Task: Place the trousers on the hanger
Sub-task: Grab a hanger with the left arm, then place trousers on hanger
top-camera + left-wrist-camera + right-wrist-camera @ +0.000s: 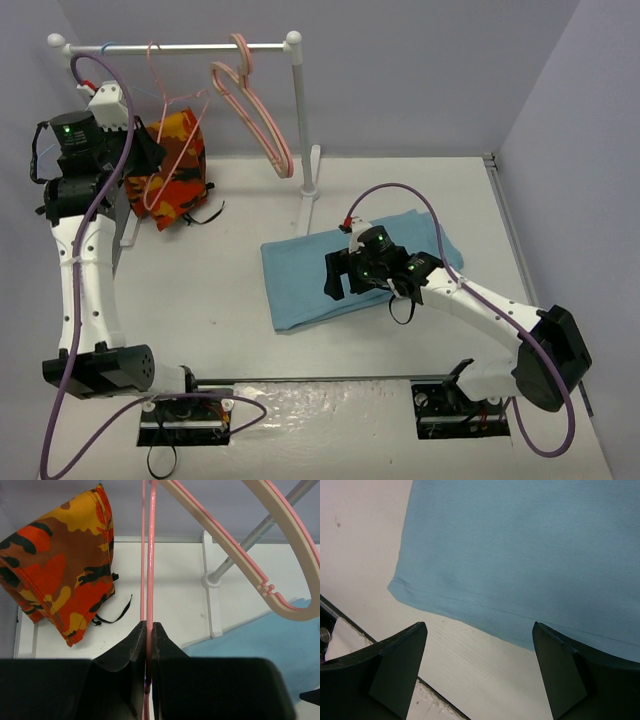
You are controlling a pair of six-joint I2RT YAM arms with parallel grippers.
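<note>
- The trousers [300, 285] lie flat on the table [230, 290], in front of the right arm, well apart from the hanger.
- The right gripper [479, 629] is over their near hem, jaws spread wide with nothing between them.
- Farther back on the left, the left gripper [149, 625] is clamped tight on the thin pink wire of the hanger [151, 555].
- The hanger's hook is up at the rail [200, 46].
- A patterned cloth [55, 565] bag rests on the table behind it, and two thicker hangers [225, 535] hang to its right.
</note>
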